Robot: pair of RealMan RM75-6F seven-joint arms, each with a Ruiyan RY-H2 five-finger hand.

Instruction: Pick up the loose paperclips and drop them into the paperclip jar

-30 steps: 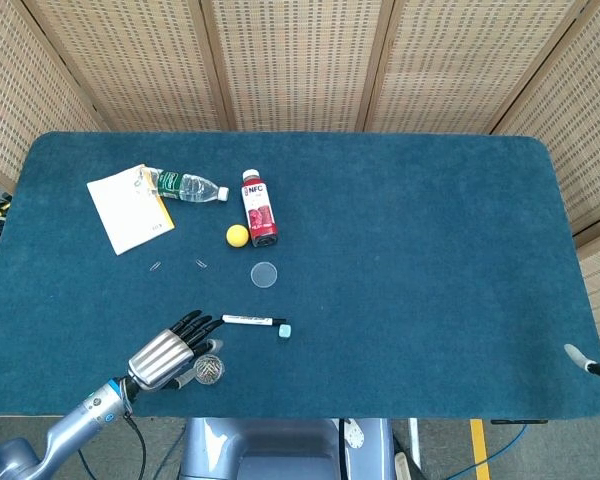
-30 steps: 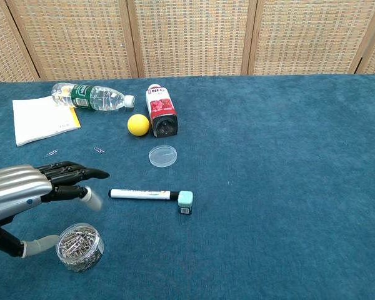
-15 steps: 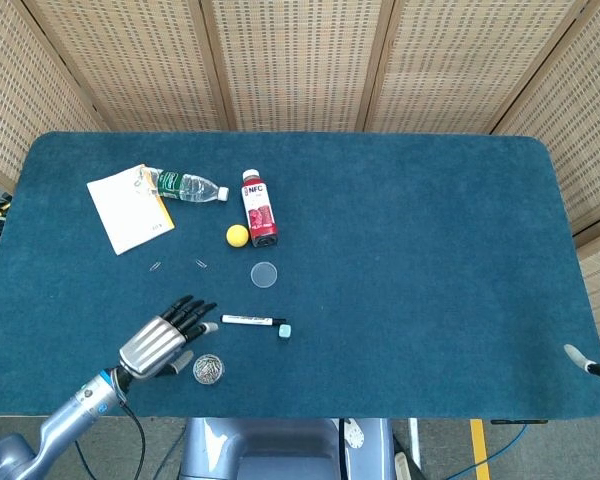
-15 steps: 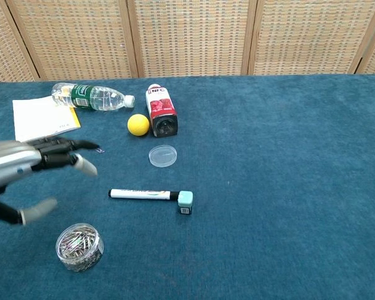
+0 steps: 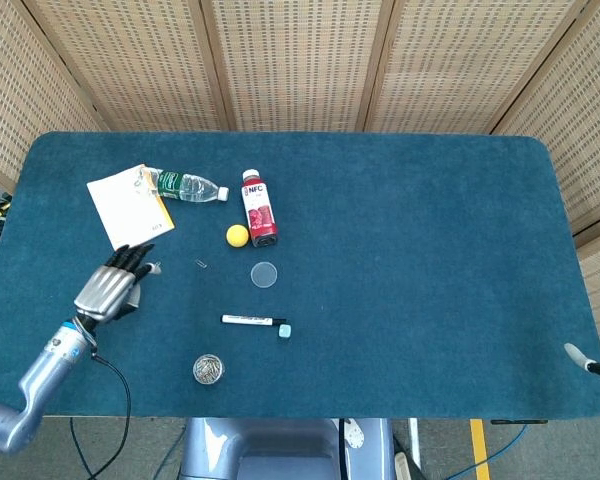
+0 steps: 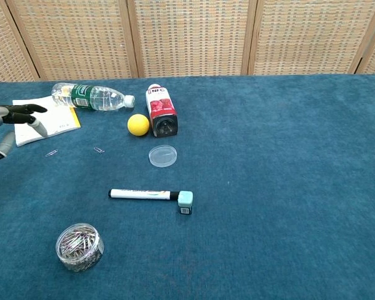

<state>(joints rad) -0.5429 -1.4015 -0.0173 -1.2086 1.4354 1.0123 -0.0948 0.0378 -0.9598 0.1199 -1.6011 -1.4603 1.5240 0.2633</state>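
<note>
the dark blue felt-covered table [image 5: 400,260] is seen carrying everything, backed by woven cane wall panels [image 5: 300,60]. the left hand [image 5: 108,290], silver-backed with black fingers, is shown spread and holding nothing, hovering over the near-left part of the cloth just below the white paper booklet [image 5: 128,207]; in the chest view only its fingertips [image 6: 26,109] are caught at the left edge, above one small loose wire paperclip [image 6: 50,153]. the right hand is barely shown as a pale tip at the far right edge of the head view, and its state cannot be told. a clear plastic water bottle with a green label [image 5: 185,186] is laid on its side beside the booklet, and a red-labelled juice bottle [image 5: 259,208] is laid flat near a small yellow ball [image 5: 238,235]. a black-and-white marker pen [image 5: 252,320] is set just beside a pale teal cap [image 5: 286,329]. the clear round paperclip jar [image 5: 209,369] is placed near the front edge, full of clips, with its clear round lid [image 5: 265,274] well apart. a second loose paperclip [image 5: 201,264] is left between hand and lid.
</note>
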